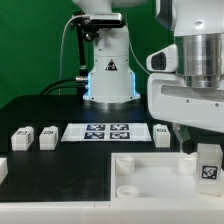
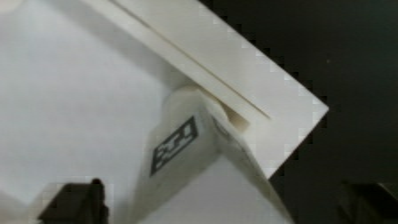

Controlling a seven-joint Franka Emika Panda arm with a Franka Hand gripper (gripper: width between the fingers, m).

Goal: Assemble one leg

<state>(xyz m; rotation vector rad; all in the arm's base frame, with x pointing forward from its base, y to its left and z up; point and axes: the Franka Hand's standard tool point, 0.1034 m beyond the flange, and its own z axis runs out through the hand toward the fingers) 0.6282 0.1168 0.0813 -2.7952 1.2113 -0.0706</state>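
A white leg with a black-and-white tag stands upright at the near right corner of the large white panel. My gripper hangs just above it. In the wrist view the leg runs up to the panel's corner, between my two dark fingertips. My gripper is open, with the fingers wide apart and clear of the leg. Three more tagged legs lie on the black table: two on the exterior view's left and one beside the marker board.
The marker board lies flat behind the panel. The robot's base stands at the back middle. A white part shows at the exterior view's left edge.
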